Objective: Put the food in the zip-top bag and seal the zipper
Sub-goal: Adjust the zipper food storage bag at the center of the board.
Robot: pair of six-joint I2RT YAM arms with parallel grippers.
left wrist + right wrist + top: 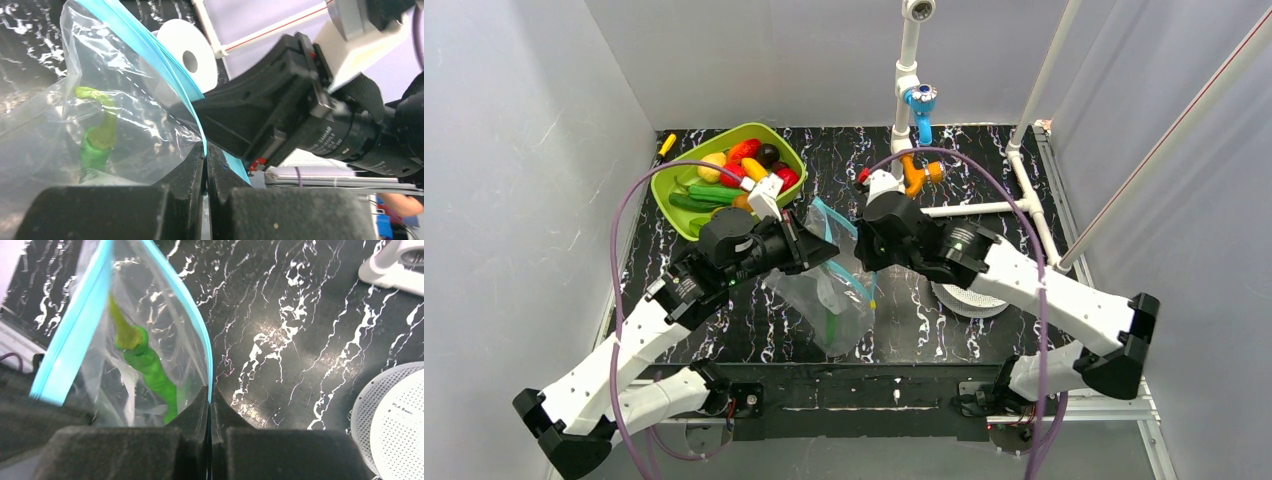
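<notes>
1. Your left gripper (206,152) is clamped tight on the zipper (150,47), and the blue strip runs straight into its closed fingers.
2. Your right gripper (210,392) is pinched shut on that blue strip too, right at the bag's rim.
3. Between the two, the zip-top bag (832,305) is held up by its mouth over the black marble table (944,330), with the lips parted.
4. One green pepper (150,372) is inside the bag, its stem toward the mouth.
5. The rest of the food (744,165) is piled in the lime-green tray (664,190) at far left, close beside the bag.
</notes>
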